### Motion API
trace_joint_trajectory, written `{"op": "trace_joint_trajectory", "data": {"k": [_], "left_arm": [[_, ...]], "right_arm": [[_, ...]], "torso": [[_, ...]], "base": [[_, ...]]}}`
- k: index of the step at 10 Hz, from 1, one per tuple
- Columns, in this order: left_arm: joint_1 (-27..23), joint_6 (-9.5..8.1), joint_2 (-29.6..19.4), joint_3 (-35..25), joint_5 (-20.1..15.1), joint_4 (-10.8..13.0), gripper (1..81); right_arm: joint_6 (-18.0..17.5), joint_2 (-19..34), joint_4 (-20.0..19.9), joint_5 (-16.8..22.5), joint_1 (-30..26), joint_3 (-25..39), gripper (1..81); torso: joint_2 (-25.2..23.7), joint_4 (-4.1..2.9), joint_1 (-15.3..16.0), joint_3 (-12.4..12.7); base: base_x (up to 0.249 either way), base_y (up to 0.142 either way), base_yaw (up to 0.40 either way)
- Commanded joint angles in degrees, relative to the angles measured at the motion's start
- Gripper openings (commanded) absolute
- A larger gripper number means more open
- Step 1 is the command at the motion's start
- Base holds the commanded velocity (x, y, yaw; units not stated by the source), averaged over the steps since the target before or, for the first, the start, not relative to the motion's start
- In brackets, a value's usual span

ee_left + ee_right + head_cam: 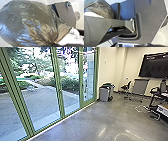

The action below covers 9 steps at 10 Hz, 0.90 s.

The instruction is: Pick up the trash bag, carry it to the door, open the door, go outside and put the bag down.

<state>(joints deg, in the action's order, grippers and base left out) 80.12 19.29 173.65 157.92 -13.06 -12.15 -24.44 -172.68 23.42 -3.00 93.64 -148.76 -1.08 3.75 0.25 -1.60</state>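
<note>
Evidently, left gripper (54, 45) pinches the gathered neck of 1 dark, translucent trash bag (30, 22), indoors, beside the robot's base; contents unidentifiable. White material (71, 38) adjoins the neck. Right gripper (132, 45): state cannot be told. Grey bin (104, 93) at 1 o'clock, something dark green at its top. Green-framed glass panels (58, 84) from 10 to 12 o'clock.
</note>
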Motion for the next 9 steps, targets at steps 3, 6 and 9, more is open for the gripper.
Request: {"op": "trace_joint_trajectory", "data": {"k": [3,6,9], "left_arm": [[-3.43,0.14,0.21,-0.15,-3.91,0.03,1.0],[-3.43,0.14,0.21,-0.15,-3.91,0.03,1.0],[-3.43,0.14,0.29,-0.15,-3.82,0.03,1.0]], "right_arm": [[0.27,-0.67,1.02,3.0,-1.91,0.41,81.1],[0.27,-0.94,1.02,3.17,-2.09,0.33,81.1],[0.27,-1.11,0.93,3.09,-2.09,-0.38,81.1]], "torso": [[0.0,0.0,-0.02,0.0],[0.0,0.0,0.0,0.0],[0.0,0.0,0.0,0.0]], "base": [[0.157,-0.073,0.0],[0.159,-0.073,0.0],[0.161,-0.074,0.0]]}}
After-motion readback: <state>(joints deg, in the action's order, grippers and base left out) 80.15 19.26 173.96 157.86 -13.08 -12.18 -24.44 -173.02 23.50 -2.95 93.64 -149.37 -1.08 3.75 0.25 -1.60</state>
